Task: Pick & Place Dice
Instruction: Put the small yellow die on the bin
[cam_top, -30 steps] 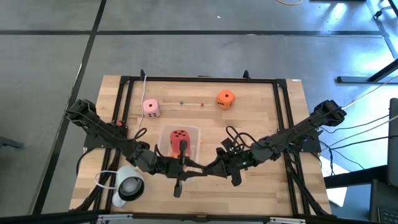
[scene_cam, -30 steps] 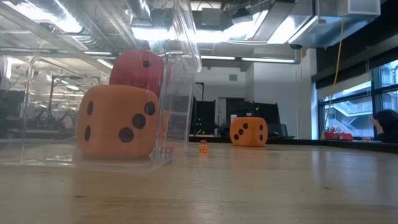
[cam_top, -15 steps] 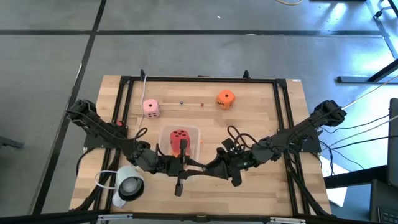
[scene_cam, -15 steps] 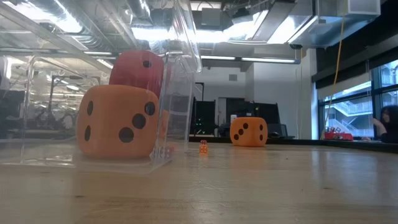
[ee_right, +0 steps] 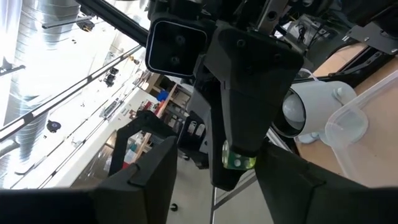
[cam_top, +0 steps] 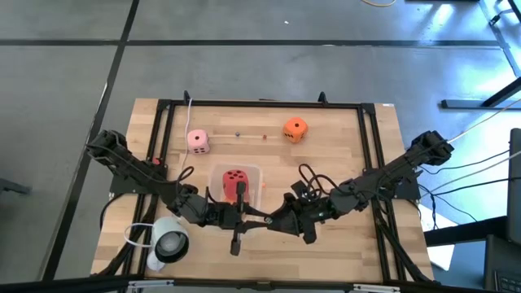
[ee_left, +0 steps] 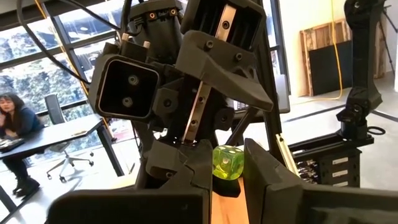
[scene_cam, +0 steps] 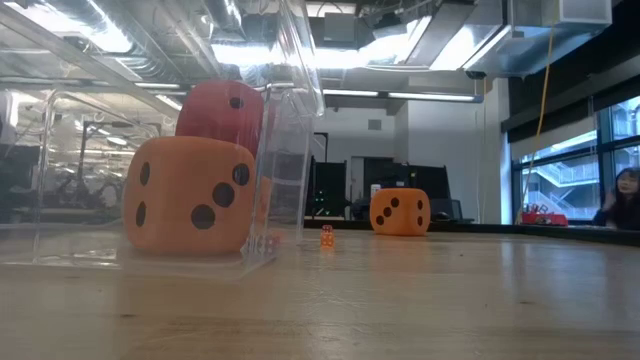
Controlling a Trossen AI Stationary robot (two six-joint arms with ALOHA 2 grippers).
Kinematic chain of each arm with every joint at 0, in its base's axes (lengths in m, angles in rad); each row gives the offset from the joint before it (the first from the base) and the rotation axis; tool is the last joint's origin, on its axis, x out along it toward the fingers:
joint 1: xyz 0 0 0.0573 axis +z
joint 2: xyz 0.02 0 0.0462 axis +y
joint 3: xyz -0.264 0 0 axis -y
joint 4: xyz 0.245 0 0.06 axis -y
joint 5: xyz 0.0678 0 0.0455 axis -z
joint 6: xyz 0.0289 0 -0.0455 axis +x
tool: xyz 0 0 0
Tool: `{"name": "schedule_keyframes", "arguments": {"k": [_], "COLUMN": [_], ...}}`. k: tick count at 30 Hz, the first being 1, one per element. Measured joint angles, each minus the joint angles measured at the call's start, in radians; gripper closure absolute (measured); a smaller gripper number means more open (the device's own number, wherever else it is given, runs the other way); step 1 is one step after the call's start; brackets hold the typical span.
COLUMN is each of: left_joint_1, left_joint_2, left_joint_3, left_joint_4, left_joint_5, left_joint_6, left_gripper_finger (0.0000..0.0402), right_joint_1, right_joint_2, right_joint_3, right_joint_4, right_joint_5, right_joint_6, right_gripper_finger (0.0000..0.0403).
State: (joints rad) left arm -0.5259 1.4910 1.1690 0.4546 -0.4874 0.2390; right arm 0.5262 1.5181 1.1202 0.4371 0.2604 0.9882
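- My left hand (ee_left: 227,171) looks clamped on a small green die (ee_left: 227,163), above the counter (cam_top: 342,146) near its front edge.
- My right hand (ee_right: 214,168) faces it, fingers spread.
- The green die looks hard, slick and light; I'd pinch flat opposite faces.
- A red die (cam_top: 235,177) and an orange die (scene_cam: 190,195) sit in the clear box (cam_top: 259,172).
- The pink die (cam_top: 198,140) and second orange die (cam_top: 295,129) sit by the far edge; both look soft.

Both arms (cam_top: 138,175) are matte black, built of blocky jointed links, with looped black cables (cam_top: 305,175) at the wrists. A boxy black camera housing (ee_left: 124,87) with two small round openings sits on each wrist, beside a silver rail (ee_left: 199,102) and small screws
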Motion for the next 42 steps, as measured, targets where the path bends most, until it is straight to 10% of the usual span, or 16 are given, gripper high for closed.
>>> {"name": "schedule_keyframes", "arguments": {"k": [19,30,36,42], "left_joint_1": [-0.048,-0.041,0.024,0.082], "left_joint_2": [-0.089,-0.232,-0.255,-0.224], "left_joint_3": [-0.001,0.0,0.0,0.0], "left_joint_4": [-0.022,-0.678,-1.005,-1.094], "left_joint_5": [-0.098,-0.216,-0.077,0.067], "left_joint_6": [-0.069,-0.681,-1.005,-1.021], "left_gripper_finger": [0.0375,0.0375,0.0376,0.0376], "right_joint_1": [-0.009,-0.011,-0.018,-0.029], "right_joint_2": [-0.002,-0.002,-0.002,-0.002], "right_joint_3": [0.002,0.001,0.001,0.001], "right_joint_4": [-0.049,-0.168,-0.171,-0.174], "right_joint_5": [0.135,0.121,0.117,0.117], "right_joint_6": [-0.011,-0.096,-0.16,-0.163], "right_gripper_finger": [0.0195,0.0195,0.0195,0.0195]}}
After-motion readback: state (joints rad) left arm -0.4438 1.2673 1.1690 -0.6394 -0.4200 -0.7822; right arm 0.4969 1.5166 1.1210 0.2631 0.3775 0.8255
